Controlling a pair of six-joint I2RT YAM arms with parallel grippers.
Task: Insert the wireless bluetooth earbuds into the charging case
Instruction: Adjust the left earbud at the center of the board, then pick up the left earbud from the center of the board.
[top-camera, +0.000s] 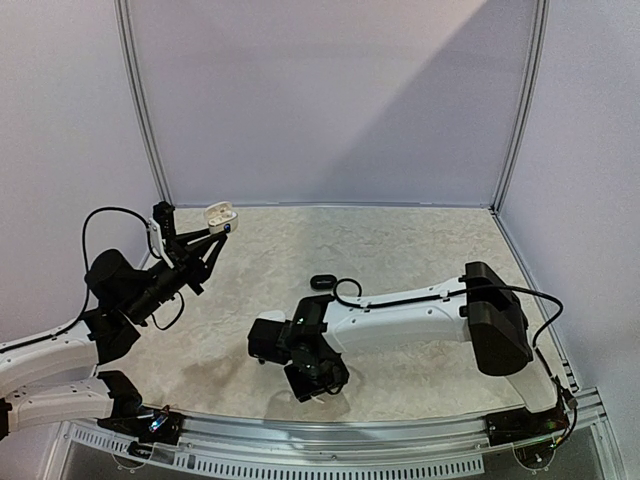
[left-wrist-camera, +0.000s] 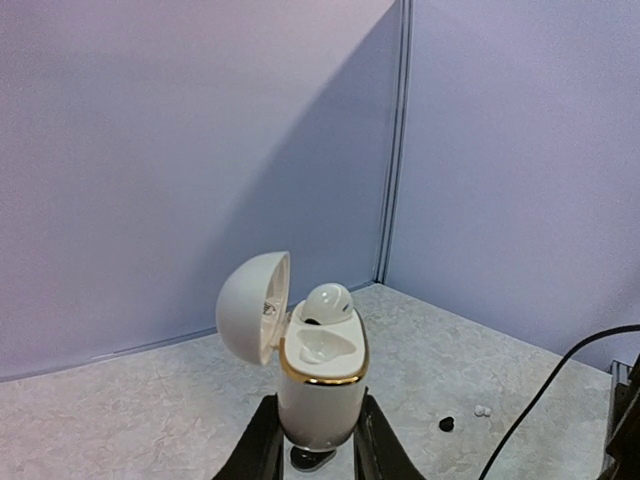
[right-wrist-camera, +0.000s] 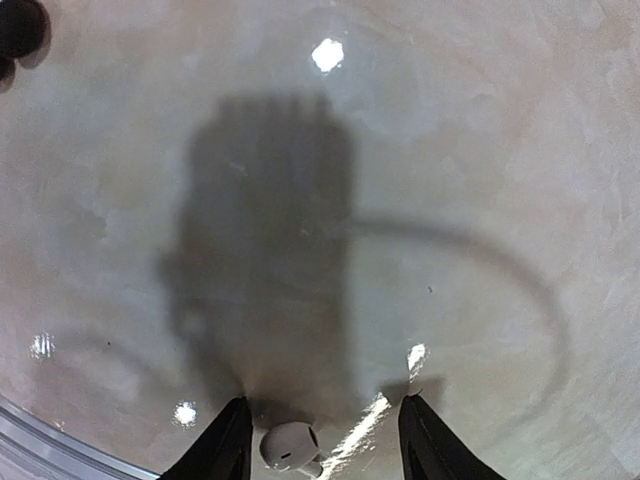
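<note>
The left gripper (left-wrist-camera: 318, 432) is held high at 10 o'clock, clamped on the open case (left-wrist-camera: 320, 385) with a seated bud (left-wrist-camera: 327, 302). The right gripper (right-wrist-camera: 322, 425) is held low at 6 o'clock, jaws parted around a loose bud (right-wrist-camera: 288, 445).

High rear view over table (top-camera: 400, 250), right wrist close, facing down

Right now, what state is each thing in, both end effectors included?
White gold-rimmed plastic charging case: lid open, in the left grip.
White glossy earbud in case: seated; neighbouring slot empty.
Loose white glossy earbud: lying on the table, ungripped.
Left end effector: shut on the case.
Right end effector: open, straddling the loose earbud.
</note>
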